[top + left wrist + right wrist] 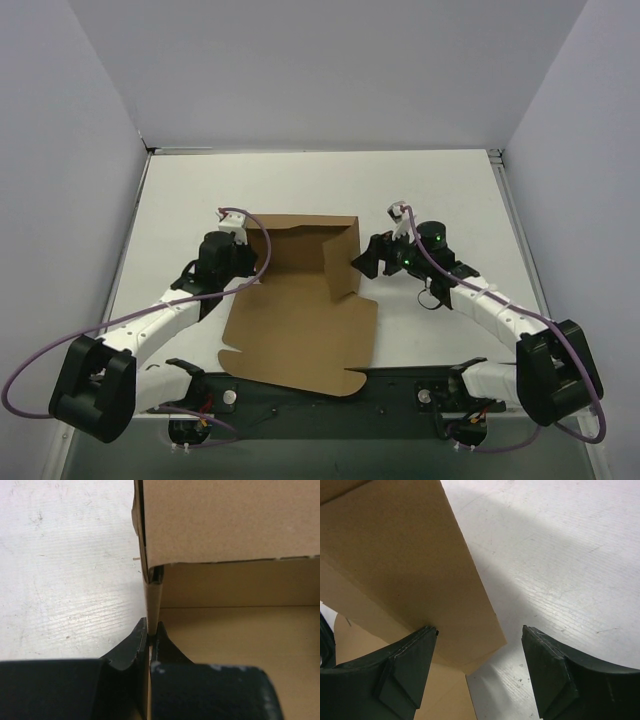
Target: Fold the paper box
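Paper box [300, 320]: plain brown cardboard, partly folded, lying near the middle of the white surface [320, 190] between the two grippers.
Far half of the box: back and side walls are raised and form a shallow tray.
Near half of the box: a flat panel lies toward the arm bases, with its near edge over the dark mounting plate [400, 380].
Left gripper [153, 630]: closed, pinching the thin edge of the upright left wall. In the left wrist view the fingertips press on the wall from both sides.
Right gripper [477, 632]: jaws spread wide at the box's right wall, holding nothing.
Right wall: its lower corner sits between the right gripper's fingers. One finger [415, 655] is close against the cardboard, though contact is unclear, and the other finger [545, 660] stands apart over bare surface.
Cables: a purple cable [60, 345] loops along each arm.
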`<move>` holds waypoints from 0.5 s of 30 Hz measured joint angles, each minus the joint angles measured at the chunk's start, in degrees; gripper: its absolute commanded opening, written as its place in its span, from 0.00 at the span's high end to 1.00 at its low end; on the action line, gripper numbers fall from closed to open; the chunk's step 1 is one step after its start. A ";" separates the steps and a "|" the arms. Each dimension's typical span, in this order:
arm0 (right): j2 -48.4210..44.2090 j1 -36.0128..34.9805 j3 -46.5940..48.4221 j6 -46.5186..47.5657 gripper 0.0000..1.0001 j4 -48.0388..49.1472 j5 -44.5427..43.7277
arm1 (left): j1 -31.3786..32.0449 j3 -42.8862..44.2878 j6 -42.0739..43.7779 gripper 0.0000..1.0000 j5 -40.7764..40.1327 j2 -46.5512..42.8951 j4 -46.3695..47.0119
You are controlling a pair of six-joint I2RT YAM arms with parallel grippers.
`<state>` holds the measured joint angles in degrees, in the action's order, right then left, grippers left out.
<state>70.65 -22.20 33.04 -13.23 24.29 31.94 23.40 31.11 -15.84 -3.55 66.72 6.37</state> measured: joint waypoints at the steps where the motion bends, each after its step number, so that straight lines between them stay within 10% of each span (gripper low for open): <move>1: -0.17 0.00 -0.09 -0.02 0.28 -0.02 0.70 | -0.04 0.04 -0.02 1.00 0.39 -0.11 -0.31; 15: -4.68 -0.79 -1.70 -0.13 0.28 -1.75 5.49 | -0.28 1.68 0.42 1.00 2.80 -0.72 -4.59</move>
<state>65.98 -22.98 31.33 -13.37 22.55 37.43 23.11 32.80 -15.42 -0.75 66.00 1.78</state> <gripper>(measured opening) 0.715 0.055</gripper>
